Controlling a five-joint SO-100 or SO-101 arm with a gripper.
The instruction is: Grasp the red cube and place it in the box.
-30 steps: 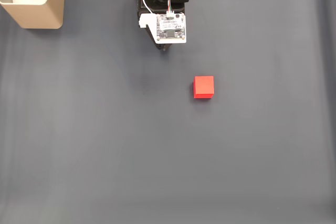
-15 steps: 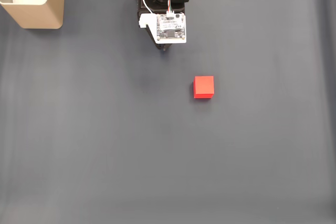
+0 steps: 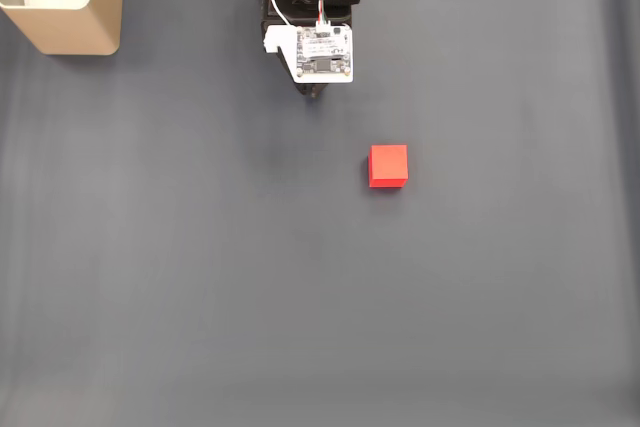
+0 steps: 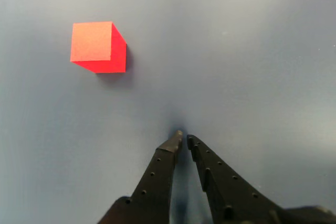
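One red cube (image 3: 388,165), edges frame-square.

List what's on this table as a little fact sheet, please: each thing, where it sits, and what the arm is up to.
red cube: alone on the dark mat, right of centre in the fixed view
box: top left corner, white stuffing inside
end effector: fingertips nearly together, holding nothing, cube up and to its left in the wrist view
arm: top centre, apart from the cube
task progress: cube not yet grasped
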